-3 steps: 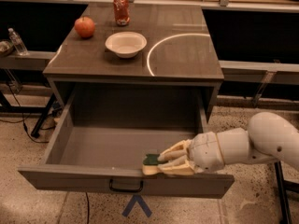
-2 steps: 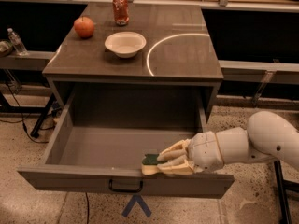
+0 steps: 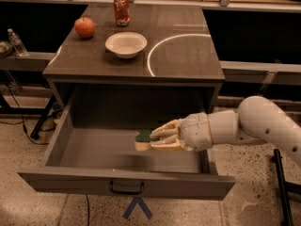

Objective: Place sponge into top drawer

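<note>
The top drawer (image 3: 94,147) of the grey-brown cabinet stands pulled wide open, its front panel with a black handle (image 3: 126,188) at the bottom of the view. My gripper (image 3: 151,139) reaches in from the right on a white arm and is shut on the sponge (image 3: 143,139), dark green on top with pale yellow foam beneath. The sponge hangs inside the drawer's open space, right of its middle, a little above the drawer floor.
On the cabinet top stand a red apple (image 3: 84,27), a white bowl (image 3: 125,44) and a red can (image 3: 122,10). A water bottle (image 3: 17,42) stands on a shelf at the far left. Dark table legs and cables lie on the speckled floor on both sides.
My gripper with the sponge has moved up and further back into the drawer, away from the front panel.
</note>
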You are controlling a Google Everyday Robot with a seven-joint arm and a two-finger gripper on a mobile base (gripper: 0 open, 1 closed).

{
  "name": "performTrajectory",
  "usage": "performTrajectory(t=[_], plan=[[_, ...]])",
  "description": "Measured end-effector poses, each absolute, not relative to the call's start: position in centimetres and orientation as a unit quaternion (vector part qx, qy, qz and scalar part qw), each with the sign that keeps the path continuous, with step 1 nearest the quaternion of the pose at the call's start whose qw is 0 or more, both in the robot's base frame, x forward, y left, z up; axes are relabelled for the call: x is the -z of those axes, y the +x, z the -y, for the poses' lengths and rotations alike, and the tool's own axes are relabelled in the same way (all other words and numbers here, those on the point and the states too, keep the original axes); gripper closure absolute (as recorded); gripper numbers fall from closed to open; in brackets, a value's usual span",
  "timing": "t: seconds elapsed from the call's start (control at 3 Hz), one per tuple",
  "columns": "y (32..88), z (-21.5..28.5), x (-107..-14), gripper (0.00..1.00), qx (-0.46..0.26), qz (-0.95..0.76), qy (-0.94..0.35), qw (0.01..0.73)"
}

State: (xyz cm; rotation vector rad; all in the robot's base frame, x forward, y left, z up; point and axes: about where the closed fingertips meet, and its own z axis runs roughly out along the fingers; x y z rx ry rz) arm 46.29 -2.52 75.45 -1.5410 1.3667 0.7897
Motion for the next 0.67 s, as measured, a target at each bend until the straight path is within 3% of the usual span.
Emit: performTrajectory(t=[0.67], plan=[[51.8,1.7,-71.4,1.00,-0.265,-0.538,-0.642,0.477]])
